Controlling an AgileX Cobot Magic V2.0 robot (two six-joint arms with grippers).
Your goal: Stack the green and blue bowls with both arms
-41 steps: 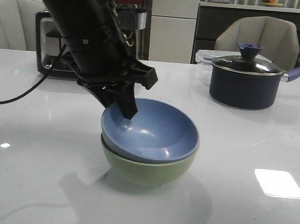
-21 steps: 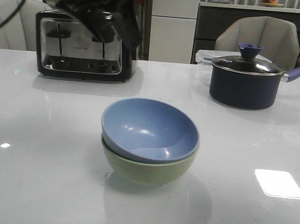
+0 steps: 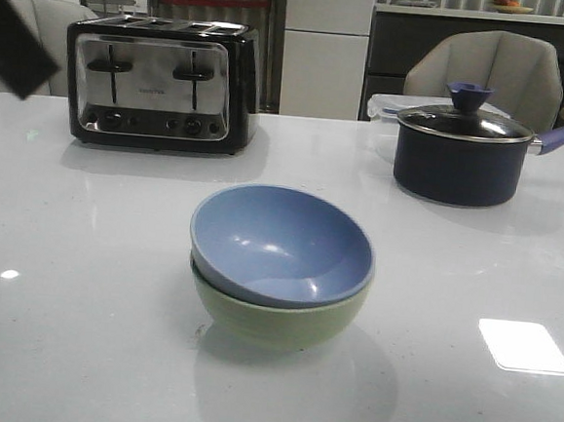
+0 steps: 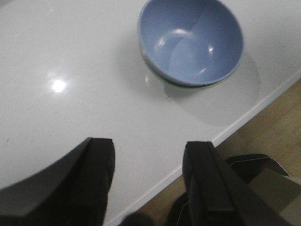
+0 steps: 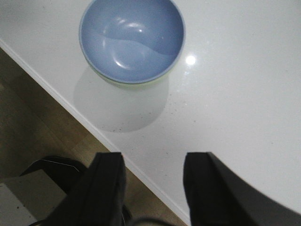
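White glossy table (image 3: 81, 283), kitchen backdrop: stacked bowls, both grippers clear.

Blue bowl (image 3: 281, 242) nested, slightly tilted, inside green bowl (image 3: 279, 313), mid-table near the front edge. Toaster (image 3: 160, 82) and lidded saucepan (image 3: 462, 152) stand well behind. Left gripper (image 4: 148, 181) and right gripper (image 5: 153, 188): fingers spread, holding nothing, raised away from the stack. Bowls judged rigid, light, smooth-walled, possibly slippery; take hold at the rim. Green bowl mostly hidden in wrist views; arms largely out of frame in front view.
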